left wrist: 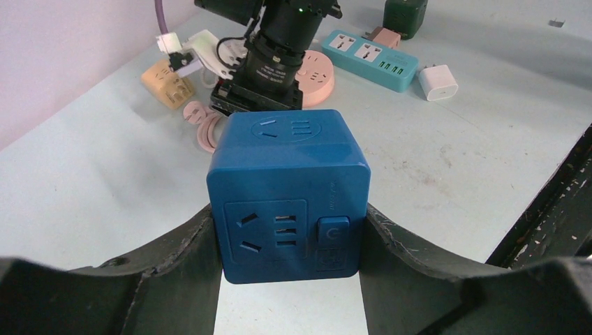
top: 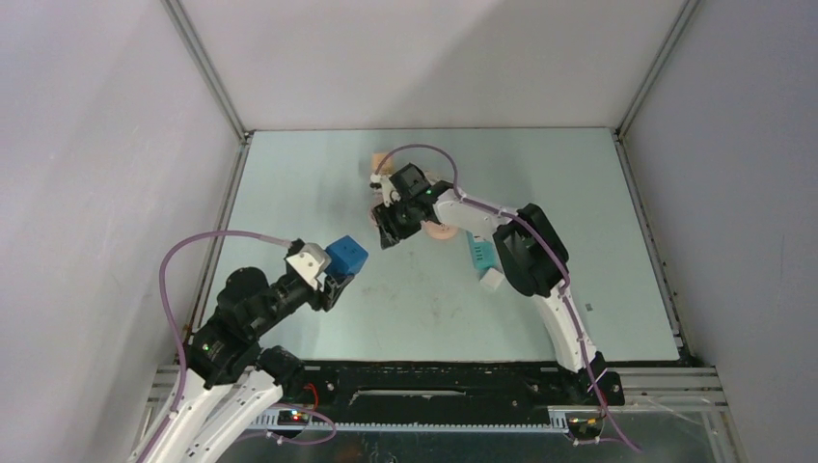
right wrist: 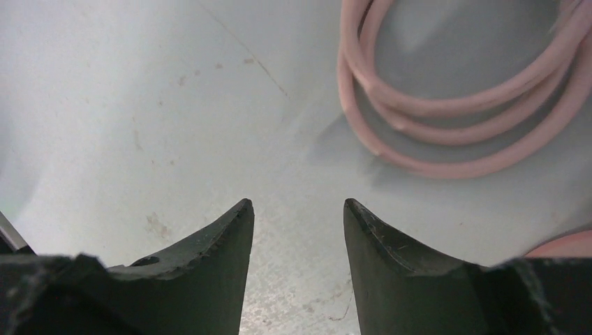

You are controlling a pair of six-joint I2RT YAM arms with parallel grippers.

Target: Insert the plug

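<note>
Left end effector clamps blue socket cube; right end effector, apart, seemingly just beside pink cable.

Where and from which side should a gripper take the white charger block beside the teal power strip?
Come from above, probably, and pinch the white charger block across the two flat sides clear of the teal power strip: it is boxy and lies flat, with the strip's end close beside another side.
</note>
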